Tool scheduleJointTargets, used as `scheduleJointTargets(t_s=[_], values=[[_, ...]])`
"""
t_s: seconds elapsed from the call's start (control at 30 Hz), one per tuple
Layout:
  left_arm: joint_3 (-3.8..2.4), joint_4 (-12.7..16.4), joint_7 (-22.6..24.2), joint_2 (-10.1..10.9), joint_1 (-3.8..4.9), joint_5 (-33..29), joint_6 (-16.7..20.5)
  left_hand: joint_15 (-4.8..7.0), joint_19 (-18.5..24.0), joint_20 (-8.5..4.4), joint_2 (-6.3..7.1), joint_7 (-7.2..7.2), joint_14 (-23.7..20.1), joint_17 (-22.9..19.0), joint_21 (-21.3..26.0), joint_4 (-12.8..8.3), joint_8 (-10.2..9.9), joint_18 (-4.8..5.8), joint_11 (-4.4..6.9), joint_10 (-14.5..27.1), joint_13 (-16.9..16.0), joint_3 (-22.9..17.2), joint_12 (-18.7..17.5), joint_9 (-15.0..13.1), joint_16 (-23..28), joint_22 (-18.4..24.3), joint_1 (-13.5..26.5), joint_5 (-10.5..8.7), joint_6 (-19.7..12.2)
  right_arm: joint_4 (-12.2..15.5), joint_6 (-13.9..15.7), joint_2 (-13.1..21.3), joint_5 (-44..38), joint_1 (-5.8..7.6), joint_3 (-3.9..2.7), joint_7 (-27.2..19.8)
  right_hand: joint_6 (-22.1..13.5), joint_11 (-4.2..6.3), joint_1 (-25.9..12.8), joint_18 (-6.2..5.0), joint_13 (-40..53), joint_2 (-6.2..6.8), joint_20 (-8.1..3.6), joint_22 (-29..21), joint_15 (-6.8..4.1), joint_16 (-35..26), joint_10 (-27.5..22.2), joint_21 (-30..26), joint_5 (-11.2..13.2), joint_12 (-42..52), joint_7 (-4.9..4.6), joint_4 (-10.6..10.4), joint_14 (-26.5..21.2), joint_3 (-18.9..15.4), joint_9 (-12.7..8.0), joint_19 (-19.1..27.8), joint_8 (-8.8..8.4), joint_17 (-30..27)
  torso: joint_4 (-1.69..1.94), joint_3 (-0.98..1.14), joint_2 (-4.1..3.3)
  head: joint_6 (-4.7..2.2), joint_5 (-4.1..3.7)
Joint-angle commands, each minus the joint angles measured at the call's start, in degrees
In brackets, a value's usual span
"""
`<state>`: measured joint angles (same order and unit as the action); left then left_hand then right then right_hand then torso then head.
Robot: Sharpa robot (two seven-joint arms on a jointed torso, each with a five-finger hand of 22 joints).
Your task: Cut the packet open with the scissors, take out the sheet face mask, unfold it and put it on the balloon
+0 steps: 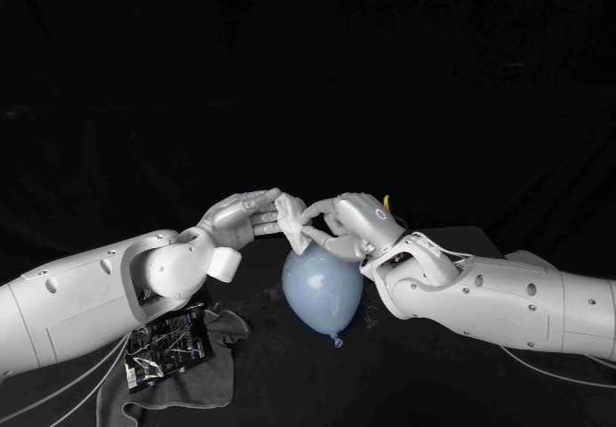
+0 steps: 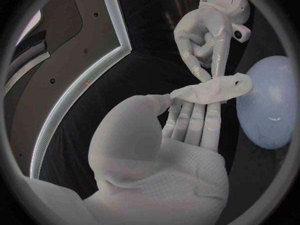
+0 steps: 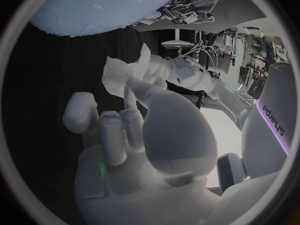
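Two white robot arms meet over the middle of a black table (image 1: 385, 374), seen from the head view. The left hand (image 1: 241, 218) comes in from 9 o'clock and the right hand (image 1: 349, 222) from 3 o'clock. Between them, at the centre, they hold the sheet face mask (image 1: 293, 224), a small, crumpled white wad that is not yet unfolded.

The pale blue balloon (image 1: 321, 286) lies on the table just below the hands, toward 6 o'clock, with its knotted end pointing toward the robot. The top of the balloon is close under the mask, but it is not clear whether they touch. At about 7 o'clock the dark packet (image 1: 167, 342) lies on a grey cloth (image 1: 212, 378), well apart from the hands and apparently finished with.

The step in hand appears to be the unfolding. The next move probably calls for the hands to draw apart and tease the layers open without tearing them. They would then lower the spread sheet onto the balloon.

In the left wrist view, the left hand's fingers (image 2: 194, 120) lie straight and close together under one end of the mask, with the thumb pressing it against them. The right hand reaches down from above with its fingers curled and pinches the other end with its fingertips (image 2: 209, 75). Both forearms slope up from the table toward the middle.
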<state>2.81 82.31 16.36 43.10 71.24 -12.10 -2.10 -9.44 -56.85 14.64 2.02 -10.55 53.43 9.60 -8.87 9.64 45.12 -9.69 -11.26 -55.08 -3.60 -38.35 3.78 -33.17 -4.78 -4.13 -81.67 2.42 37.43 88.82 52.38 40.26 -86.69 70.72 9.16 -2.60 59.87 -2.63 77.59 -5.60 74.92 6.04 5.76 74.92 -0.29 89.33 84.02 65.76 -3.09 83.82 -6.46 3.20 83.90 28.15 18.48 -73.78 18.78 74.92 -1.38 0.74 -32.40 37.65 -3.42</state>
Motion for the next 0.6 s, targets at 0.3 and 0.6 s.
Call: scheduleJointTargets(t_s=[0.3, 0.6], values=[[-0.11, 0.2, 0.2, -0.1, 0.12, -0.8, -0.9, 0.11, -0.4, -0.08, -0.51, -2.81, -0.3, -0.1, -0.1, -1.8, 0.2, -0.98, 0.01, 0.3, 0.0, -2.1, -0.2, -0.1, 0.4, 0.1, 0.1, 0.34, -0.4, 0.0, 2.0, -0.5, -3.0, -0.12, -0.01, -0.5, 0.5, 1.02, -0.9, 0.47, 11.1, -2.94, -0.46, 8.3, -1.00, 0.6, 3.3, 1.8, 0.3, 1.5, 0.67, -1.4, 5.9, 0.7, 0.8, -1.5, 1.13, 14.8, -0.01, -0.02, 0.00, 0.03, -0.09], [-0.11, 0.1, 0.3, -0.1, 0.13, -0.8, -0.6, 0.11, -0.4, -0.09, -0.51, -2.85, -0.3, -0.1, -0.1, -1.9, 0.3, -0.96, 0.01, 0.3, 0.0, -2.1, -0.2, -0.1, 0.4, 0.1, 0.1, 0.34, -0.4, 0.4, 2.4, -0.2, -4.4, -0.16, -0.02, -0.2, 1.3, 1.78, -2.1, 0.72, 13.9, -4.28, -1.10, 8.6, -1.67, 0.7, 5.2, 3.1, 0.3, 4.8, 1.56, -3.2, 6.1, 2.0, 2.4, -2.4, 3.18, 15.1, 0.02, 0.00, -0.02, 0.10, -0.11]])
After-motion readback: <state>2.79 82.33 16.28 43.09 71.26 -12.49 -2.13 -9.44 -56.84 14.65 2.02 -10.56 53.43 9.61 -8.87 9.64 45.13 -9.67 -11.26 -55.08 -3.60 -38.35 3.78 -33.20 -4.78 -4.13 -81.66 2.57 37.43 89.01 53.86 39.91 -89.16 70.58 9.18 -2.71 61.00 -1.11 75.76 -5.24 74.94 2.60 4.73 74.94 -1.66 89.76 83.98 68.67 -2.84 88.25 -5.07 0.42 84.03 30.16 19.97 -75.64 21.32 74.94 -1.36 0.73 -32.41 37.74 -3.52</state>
